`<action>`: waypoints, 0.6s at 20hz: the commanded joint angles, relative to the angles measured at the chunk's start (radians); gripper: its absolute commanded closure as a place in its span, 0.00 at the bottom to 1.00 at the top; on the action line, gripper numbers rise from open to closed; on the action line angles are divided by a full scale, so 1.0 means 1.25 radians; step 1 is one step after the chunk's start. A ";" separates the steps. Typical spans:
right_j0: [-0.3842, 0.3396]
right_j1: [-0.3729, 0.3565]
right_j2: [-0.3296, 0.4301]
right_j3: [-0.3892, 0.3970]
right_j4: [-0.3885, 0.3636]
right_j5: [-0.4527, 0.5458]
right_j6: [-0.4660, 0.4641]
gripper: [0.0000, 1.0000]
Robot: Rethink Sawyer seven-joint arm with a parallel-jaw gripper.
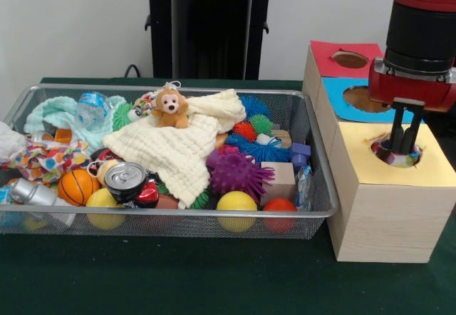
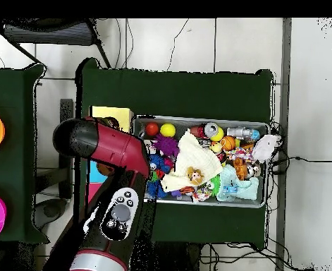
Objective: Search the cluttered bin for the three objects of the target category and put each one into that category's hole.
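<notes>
The wire mesh bin (image 1: 322, 187) holds a jumble of toys and cloths. My gripper (image 1: 403, 148) hangs straight down over the yellow-topped box (image 1: 436, 167), with its tips in the round hole (image 1: 378, 148). The fingers stand close together, shut and empty, with a dotted cloth (image 1: 396, 160) bunched in the hole. A second dotted cloth (image 1: 44, 161) lies at the bin's left end. A third dotted piece (image 1: 144, 105) shows beside the toy monkey (image 1: 170, 109). In the overhead view my arm (image 2: 101, 145) covers the gripper and part of the hole; much of the yellow box's top shows.
The blue-topped box (image 1: 342, 105) and red-topped box (image 1: 335, 60) stand behind the yellow one. A cream waffle cloth (image 1: 178, 147), a mint cloth (image 1: 57, 112), spiky balls (image 1: 239, 172), a can (image 1: 125, 179) and several balls fill the bin (image 2: 197, 119).
</notes>
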 commanded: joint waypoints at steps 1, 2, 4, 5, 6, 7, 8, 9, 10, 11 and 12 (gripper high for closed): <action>-0.033 0.056 0.097 0.047 0.011 -0.001 0.188 1.00; -0.034 0.059 0.099 0.046 0.012 -0.005 0.187 1.00; -0.037 0.070 0.105 0.040 0.013 -0.027 0.185 1.00; -0.038 0.077 0.108 0.036 0.014 -0.032 0.185 1.00; -0.039 0.083 0.110 0.032 0.014 -0.036 0.184 1.00; -0.041 0.088 0.114 0.031 0.014 -0.043 0.181 1.00; -0.042 0.092 0.115 0.029 0.012 -0.044 0.179 1.00; -0.046 0.097 0.121 0.028 0.013 -0.048 0.176 1.00; -0.049 0.100 0.123 0.026 0.013 -0.050 0.174 1.00; -0.053 0.102 0.126 0.024 0.013 -0.051 0.172 1.00; -0.054 0.104 0.126 0.021 0.011 -0.049 0.172 1.00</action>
